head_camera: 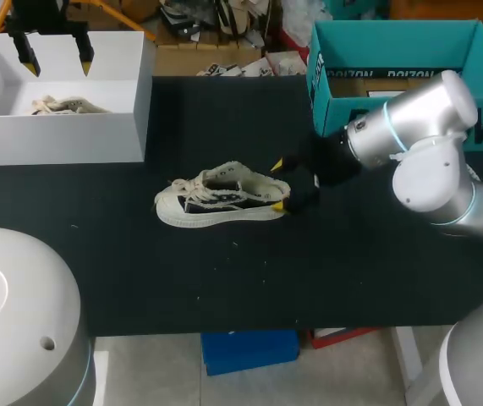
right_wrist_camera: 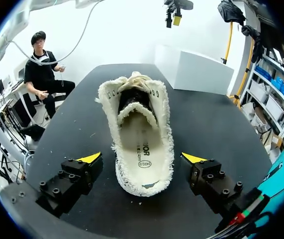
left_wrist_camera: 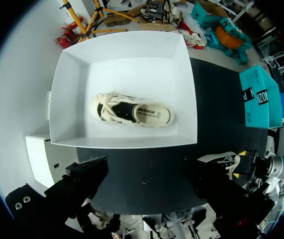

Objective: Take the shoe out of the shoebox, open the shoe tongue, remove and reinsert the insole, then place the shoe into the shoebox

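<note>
Inside the white shoebox [head_camera: 55, 139] lies one shoe [left_wrist_camera: 134, 110]; your jaws stand open, empty, the right flanking a second shoe [head_camera: 220, 196].

White lettering on teal box [head_camera: 330, 101] (partly hidden), printed mark on insole [right_wrist_camera: 142, 144], lettering along boxed shoe [left_wrist_camera: 134, 112] side

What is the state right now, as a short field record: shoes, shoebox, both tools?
table shoe: upright on black table, insole visible inside
boxed shoe: lying in white shoebox
right tool: open, fingers either side of table shoe's heel, not touching
left tool: open, above white shoebox, holding nothing
teal box: far right of table
</note>
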Controlling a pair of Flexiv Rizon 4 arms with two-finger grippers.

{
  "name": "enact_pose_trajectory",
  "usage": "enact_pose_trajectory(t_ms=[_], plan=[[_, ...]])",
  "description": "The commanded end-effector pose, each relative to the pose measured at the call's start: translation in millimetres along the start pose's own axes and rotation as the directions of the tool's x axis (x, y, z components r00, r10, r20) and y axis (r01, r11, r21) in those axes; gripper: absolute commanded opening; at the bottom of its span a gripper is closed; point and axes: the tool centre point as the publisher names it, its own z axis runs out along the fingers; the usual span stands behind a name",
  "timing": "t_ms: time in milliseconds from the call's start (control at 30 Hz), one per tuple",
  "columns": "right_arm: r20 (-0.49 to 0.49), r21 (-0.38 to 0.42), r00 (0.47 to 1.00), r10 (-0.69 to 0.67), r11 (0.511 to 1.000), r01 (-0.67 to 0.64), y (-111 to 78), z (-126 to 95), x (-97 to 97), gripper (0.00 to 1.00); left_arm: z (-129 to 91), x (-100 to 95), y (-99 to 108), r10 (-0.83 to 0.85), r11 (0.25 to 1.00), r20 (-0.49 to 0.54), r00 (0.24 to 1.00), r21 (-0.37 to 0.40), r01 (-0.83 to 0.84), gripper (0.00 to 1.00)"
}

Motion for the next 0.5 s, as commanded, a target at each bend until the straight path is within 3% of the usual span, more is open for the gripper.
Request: enact_pose_trajectory(t_ms=[33,500], plan=[[-0.001,-0.013,1.0,0.007,1.0,-0.007,-5.7,11.4,-0.1,1.0,-0.4,0.4,0.2,-0.002,1.0,0.002,1.0,-0.002,0.002,1.0],[-0.017,-0.031,1.0,0.018,0.999,-0.019,-14.7,23.5,-5.8,1.0,-0.4,0.4,0.2,-0.002,1.0,0.002,1.0,-0.002,0.002,1.0]])
